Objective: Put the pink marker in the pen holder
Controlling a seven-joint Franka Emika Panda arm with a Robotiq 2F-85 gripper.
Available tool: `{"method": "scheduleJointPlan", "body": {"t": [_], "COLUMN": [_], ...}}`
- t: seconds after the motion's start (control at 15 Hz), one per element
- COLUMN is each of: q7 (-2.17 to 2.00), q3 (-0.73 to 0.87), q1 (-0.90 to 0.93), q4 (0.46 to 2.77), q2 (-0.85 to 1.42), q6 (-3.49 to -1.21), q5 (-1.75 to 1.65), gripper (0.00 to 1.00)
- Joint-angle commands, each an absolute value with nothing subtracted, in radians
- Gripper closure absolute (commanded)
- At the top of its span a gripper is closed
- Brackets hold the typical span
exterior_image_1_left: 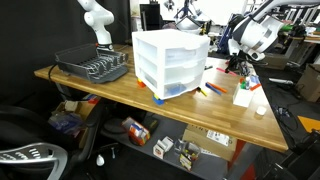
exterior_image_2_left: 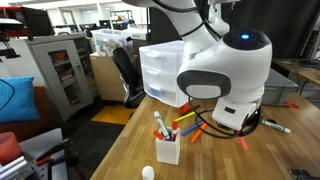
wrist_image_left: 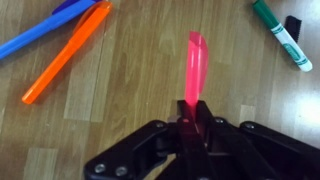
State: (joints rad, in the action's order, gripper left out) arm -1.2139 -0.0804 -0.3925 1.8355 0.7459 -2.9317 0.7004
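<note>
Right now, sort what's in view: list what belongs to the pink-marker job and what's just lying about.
Job:
pink marker
gripper, shut on the marker
pen holder

Lying about:
orange marker
blue marker
green marker
drawer unit
dish rack

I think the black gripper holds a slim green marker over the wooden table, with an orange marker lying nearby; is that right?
Not quite: in the wrist view the black gripper holds a slim pink marker; the green marker lies loose on the wooden table. The orange marker is indeed nearby.
</note>
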Motion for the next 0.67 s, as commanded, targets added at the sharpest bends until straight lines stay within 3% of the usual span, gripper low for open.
{"method": "scheduleJointPlan", "body": {"t": [0.0, 0.4, 0.6], "q7": [-0.958, -0.519, -0.377], "q3": [-0.263, -0.683, -0.747], "q1": [-0.58, -1.034, -1.171], "q4": [1.932, 2.079, 2.152], "q2": [0.667, 0.562, 0.545], "q6": [-2.958, -2.851, -2.693], "q5": [0.775, 0.91, 0.973], "gripper": [0.97, 0.97, 0.97]}}
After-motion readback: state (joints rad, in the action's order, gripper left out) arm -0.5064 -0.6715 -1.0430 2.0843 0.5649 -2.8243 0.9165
